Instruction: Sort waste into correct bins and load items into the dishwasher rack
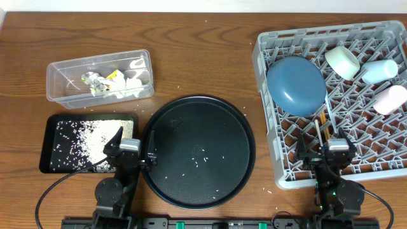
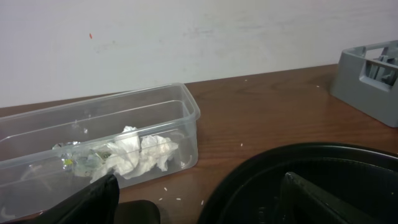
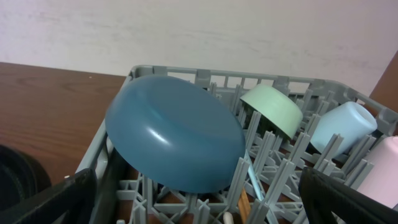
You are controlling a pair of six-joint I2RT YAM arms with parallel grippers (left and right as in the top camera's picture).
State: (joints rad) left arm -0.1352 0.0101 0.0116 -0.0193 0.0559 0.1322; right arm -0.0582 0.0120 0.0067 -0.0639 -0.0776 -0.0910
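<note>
Grey rack (image 1: 268,127) on the table (image 1: 210,57) at three o'clock carries our blue bowl (image 1: 296,86); we see the left tool (image 1: 133,141) and right tool (image 1: 320,147) both spread, pinching nothing.

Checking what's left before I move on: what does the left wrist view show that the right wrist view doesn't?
Left wrist only: the clear tub holding crumpled tissue. Right wrist only: the dark-blue bowl, pale-green bowl, pale-blue cup and pink cup. Both: the grey rack, the wooden table, the round black tray.
</note>
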